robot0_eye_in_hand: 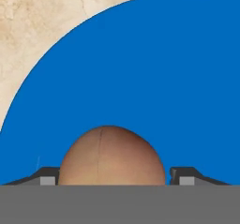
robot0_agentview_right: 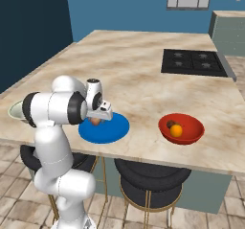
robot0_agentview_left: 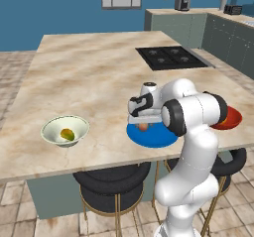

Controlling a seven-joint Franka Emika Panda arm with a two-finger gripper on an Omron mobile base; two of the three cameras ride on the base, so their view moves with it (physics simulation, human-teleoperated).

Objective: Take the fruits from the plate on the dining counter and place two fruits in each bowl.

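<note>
The blue plate (robot0_agentview_left: 155, 138) (robot0_agentview_right: 114, 130) (robot0_eye_in_hand: 164, 78) lies at the dining counter's (robot0_agentview_left: 94, 77) near edge. One fruit rests on it, a pinkish-brown apple (robot0_agentview_left: 143, 127) (robot0_agentview_right: 95, 121) (robot0_eye_in_hand: 112, 155). My gripper (robot0_agentview_left: 143, 123) (robot0_agentview_right: 96, 118) (robot0_eye_in_hand: 115, 176) reaches straight down over the apple, one fingertip on each side of it. The left tip is at its skin and the right tip stands a sliver off. The pale bowl (robot0_agentview_left: 52, 132) (robot0_agentview_right: 16, 109) holds a green-yellow fruit (robot0_agentview_left: 67, 134). In the red bowl (robot0_agentview_left: 232, 118) (robot0_agentview_right: 191, 127) lie an orange (robot0_agentview_right: 176, 131) and a brown fruit (robot0_agentview_right: 170, 124).
A black cooktop (robot0_agentview_left: 169, 57) (robot0_agentview_right: 195, 62) is set into the counter's far right part. Black round stools (robot0_agentview_left: 111, 184) (robot0_agentview_right: 152, 177) stand under the near edge. Grey-green cabinets (robot0_agentview_left: 198, 25) run along the back right.
</note>
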